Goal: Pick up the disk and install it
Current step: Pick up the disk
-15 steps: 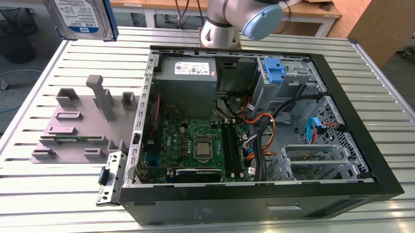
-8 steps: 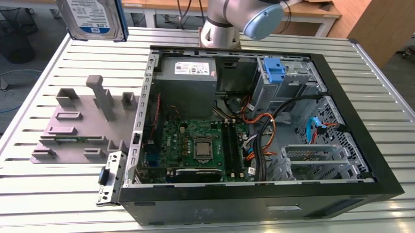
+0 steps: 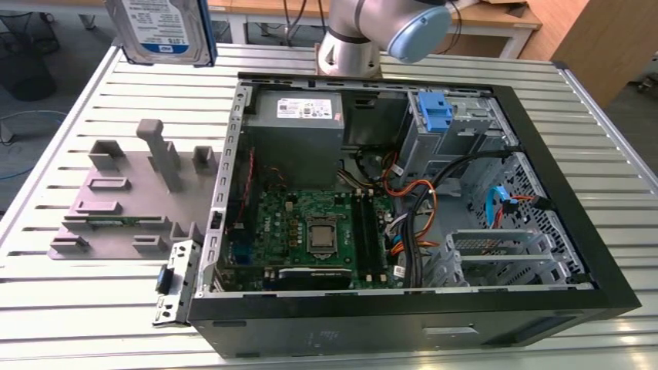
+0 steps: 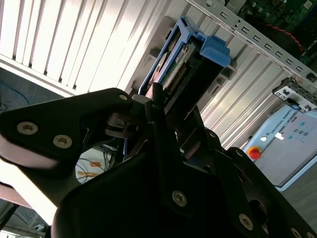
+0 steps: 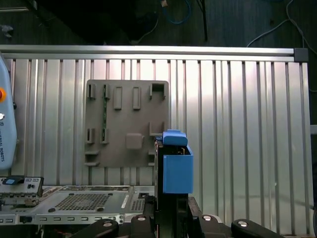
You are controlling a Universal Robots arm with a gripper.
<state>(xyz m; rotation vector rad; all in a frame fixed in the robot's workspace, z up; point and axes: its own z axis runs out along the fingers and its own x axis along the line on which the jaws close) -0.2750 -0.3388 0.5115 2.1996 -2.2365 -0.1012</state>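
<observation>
Claw point(image 5: 171, 218) clamped on disk point(image 5: 177, 171), jaws pressing both flat faces. Disk long axis runs straight out from claw, blue rail end outermost. Disk aloft, clear of grey stand point(image 5: 124, 124) and tabletop point(image 5: 237, 124). Open computer case point(image 3: 575, 231) lies toward exterior view's right, holding motherboard point(image 3: 308, 231), power supply point(image 3: 298, 116), cables and drive cage point(image 3: 452, 123).

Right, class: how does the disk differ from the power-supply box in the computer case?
The disk hangs upright above the table, outside the case; the power-supply box sits inside it. The disk has blue side rails; the power-supply box shows none. Both are grey with a label.
</observation>
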